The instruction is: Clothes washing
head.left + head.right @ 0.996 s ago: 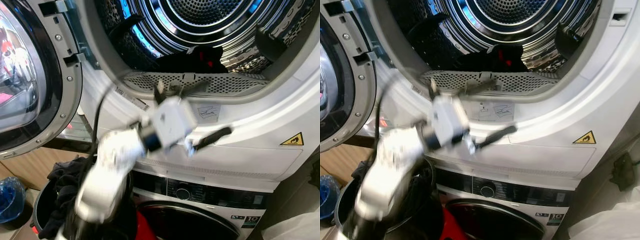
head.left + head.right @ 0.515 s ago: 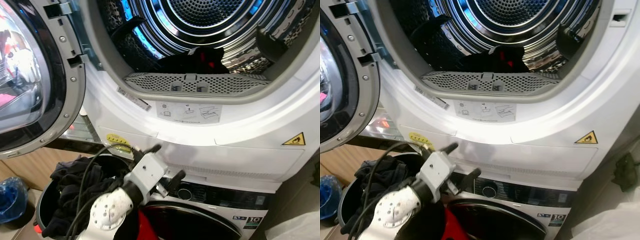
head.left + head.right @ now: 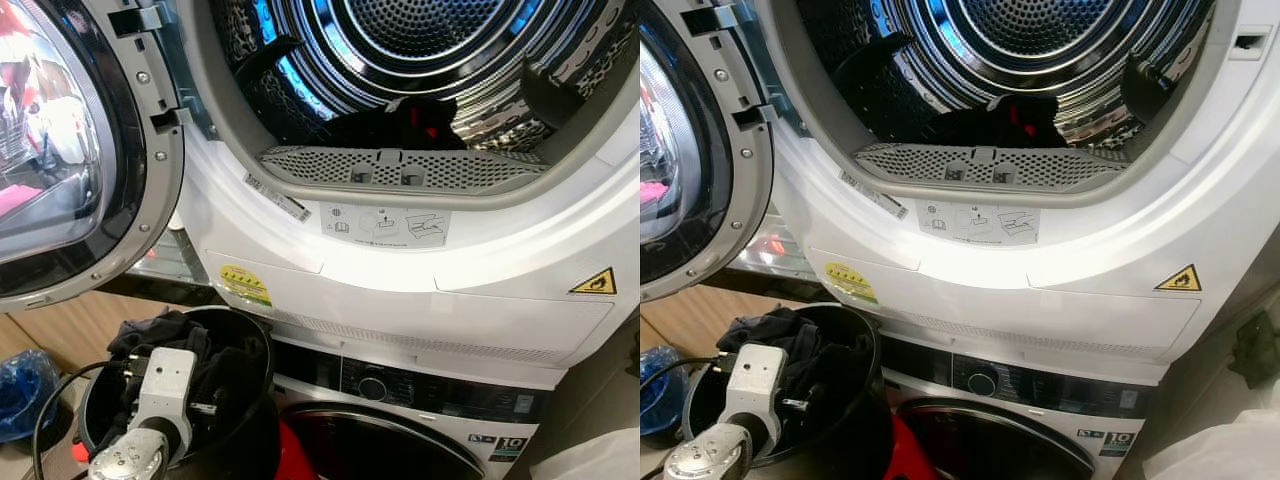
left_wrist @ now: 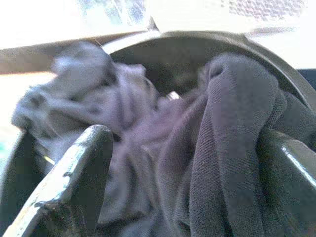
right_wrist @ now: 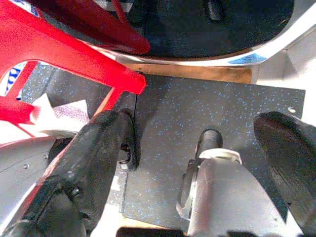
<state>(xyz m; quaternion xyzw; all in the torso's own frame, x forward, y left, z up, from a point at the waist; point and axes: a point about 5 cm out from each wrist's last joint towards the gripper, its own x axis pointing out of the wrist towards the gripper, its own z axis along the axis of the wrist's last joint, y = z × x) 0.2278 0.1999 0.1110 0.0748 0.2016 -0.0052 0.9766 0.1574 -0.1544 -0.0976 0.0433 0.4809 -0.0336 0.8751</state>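
Left gripper [image 4: 182, 163], fingers spread apart, sits over the dark clothes [image 3: 170, 335] heaped in the black basket [image 3: 255, 345]: soft, light, floppy, so pinch a raised fold.

A crumpled blue plastic bag [image 3: 20, 395] lines a small dark bin at the lower left, just beside the black bucket. A yellow triangular warning sticker [image 3: 592, 283] sits on the white front panel at the right edge, and a yellow label [image 3: 245, 286] is stuck on the same panel toward its left. A white instruction sticker [image 3: 385, 222] with small drawings sits under the drum opening. In the right wrist view, a red plastic frame [image 5: 59, 47] stands over a dark speckled mat [image 5: 197, 108], with a crumpled paper scrap [image 5: 59, 114] beside it.
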